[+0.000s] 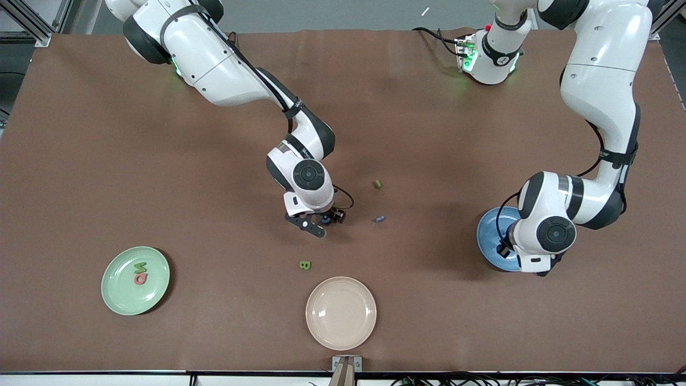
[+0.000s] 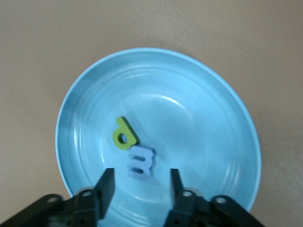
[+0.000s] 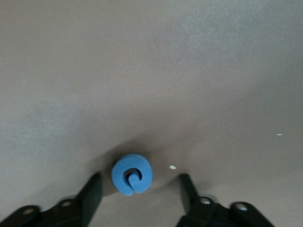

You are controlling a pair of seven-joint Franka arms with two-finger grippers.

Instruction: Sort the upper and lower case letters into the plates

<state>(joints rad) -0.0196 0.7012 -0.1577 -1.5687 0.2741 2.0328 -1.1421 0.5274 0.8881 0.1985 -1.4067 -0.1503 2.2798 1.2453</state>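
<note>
- Three plates sit on the brown counter [image 1: 107,161]; any lettering on the arms is too small to read.
- Pale green plate [image 1: 135,280], toward the right arm's end, holds a green "W" piece [image 1: 140,267] and a pinkish-red letter [image 1: 141,279].
- Right pincer [image 1: 320,224] is low over mid-counter, its fingers [image 3: 92,194] apart either side of a round blue letter [image 3: 132,174], not touching it.
- Green "B" [image 1: 305,265] lies just beside the cream plate [image 1: 341,312]; a green piece [image 1: 378,184] and a blue piece [image 1: 379,219] lie farther from the camera.
- Blue plate [image 2: 213,118] holds a green "d" [image 2: 124,134] touching a blue "m" [image 2: 141,162]; the left pincer [image 2: 142,187] hangs released above it.
</note>
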